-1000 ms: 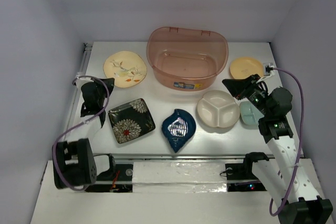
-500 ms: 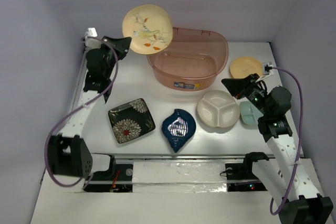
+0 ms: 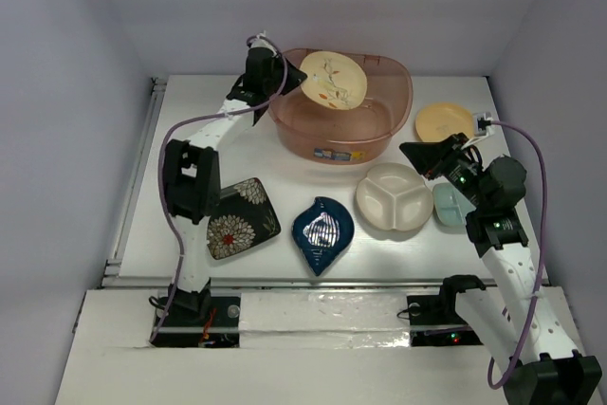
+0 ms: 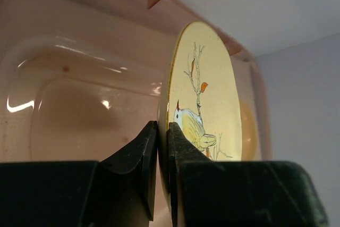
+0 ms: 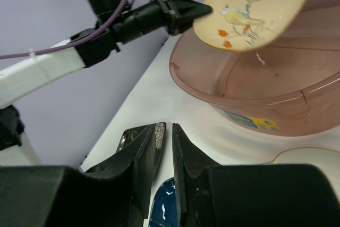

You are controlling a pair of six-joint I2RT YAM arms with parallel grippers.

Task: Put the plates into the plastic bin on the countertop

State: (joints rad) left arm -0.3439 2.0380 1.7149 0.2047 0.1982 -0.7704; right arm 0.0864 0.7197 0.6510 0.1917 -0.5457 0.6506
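Observation:
My left gripper (image 3: 292,78) is shut on the rim of the cream round plate with the branch drawing (image 3: 334,80) and holds it tilted above the pinkish plastic bin (image 3: 332,144). The left wrist view shows the plate (image 4: 207,94) edge-on between my fingers (image 4: 163,131), with the bin's inside (image 4: 79,104) behind it. The black square floral plate (image 3: 237,218), blue leaf plate (image 3: 322,232), white three-section plate (image 3: 395,196), pale green plate (image 3: 450,206) and yellow plate (image 3: 444,121) lie on the countertop (image 3: 285,177). My right gripper (image 3: 417,154) is slightly open and empty, above the table beside the white plate.
A metal rail (image 3: 133,177) runs along the countertop's left edge. My left arm stretches over the table's left half and hides part of the black plate. My right arm covers part of the pale green plate. Walls close in the back and both sides.
My left gripper took the cream plate from the back left of the table, lifted it and swung it right until it was over the bin. The right arm has not moved.

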